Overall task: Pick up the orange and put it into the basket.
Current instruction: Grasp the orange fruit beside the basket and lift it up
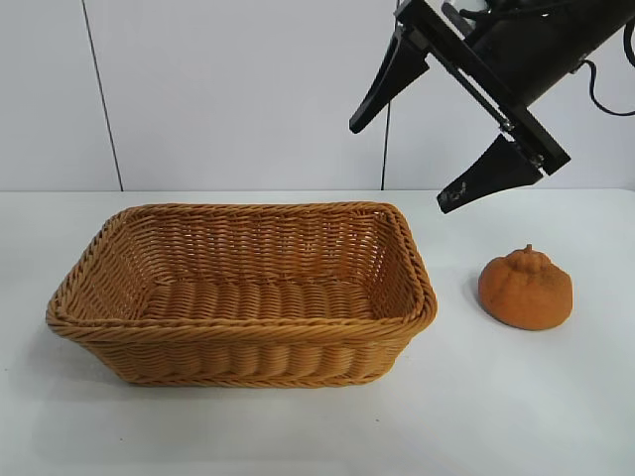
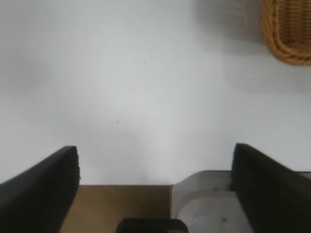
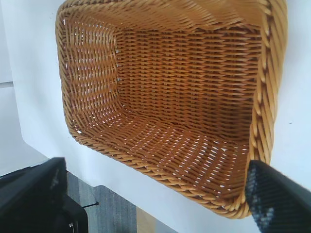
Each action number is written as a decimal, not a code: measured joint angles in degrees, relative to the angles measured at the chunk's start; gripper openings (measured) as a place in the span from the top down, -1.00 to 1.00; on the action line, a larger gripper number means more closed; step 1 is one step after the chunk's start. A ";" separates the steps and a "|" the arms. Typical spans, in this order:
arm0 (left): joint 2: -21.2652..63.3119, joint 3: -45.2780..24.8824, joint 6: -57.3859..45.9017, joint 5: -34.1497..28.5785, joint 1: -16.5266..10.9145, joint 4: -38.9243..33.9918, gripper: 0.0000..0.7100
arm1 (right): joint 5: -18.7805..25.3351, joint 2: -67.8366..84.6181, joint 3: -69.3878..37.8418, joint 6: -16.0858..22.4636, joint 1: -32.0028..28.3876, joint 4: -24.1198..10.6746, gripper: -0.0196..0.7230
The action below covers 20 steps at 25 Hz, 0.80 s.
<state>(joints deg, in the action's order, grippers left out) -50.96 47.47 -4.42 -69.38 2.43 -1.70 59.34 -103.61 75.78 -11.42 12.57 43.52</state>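
Orange (image 1: 525, 289) lies to one side of open right claw (image 1: 402, 164).

Tan-orange woven wicker basket (image 1: 243, 297) with a braided rim, left of centre; dull matte orange (image 1: 526, 289) with a ridged top at right; white table (image 1: 516, 407); black gripper (image 1: 402, 159) upper right.

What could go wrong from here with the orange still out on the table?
1. The orange is squat and lumpy with a sloped top; the open right gripper hangs off to one side above it, so a skewed descent might knock it away rather than straddle it.
2. The basket rim stands close beside the orange; a low carry could catch it.
3. The left gripper, open over bare table, gives no backup.
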 joint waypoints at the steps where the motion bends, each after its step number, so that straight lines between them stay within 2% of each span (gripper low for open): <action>1: 2.69 -2.36 0.00 0.68 0.00 0.00 -0.72 | 0.00 0.00 0.00 0.00 0.00 0.00 -0.89; 9: 20.18 -16.27 0.06 6.09 0.00 0.73 -0.72 | 0.00 0.00 0.00 0.00 0.00 0.00 -0.89; 13: 28.02 -18.08 1.67 8.44 0.00 3.43 -0.72 | 0.00 0.00 0.00 0.00 0.00 0.00 -0.89; 20: 39.41 -18.60 3.68 8.38 0.00 4.71 -0.72 | 0.00 0.00 0.00 0.00 0.00 0.00 -0.89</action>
<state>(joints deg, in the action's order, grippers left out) -11.55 28.86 -0.75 -61.01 2.43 3.01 59.34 -103.61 75.78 -11.42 12.57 43.52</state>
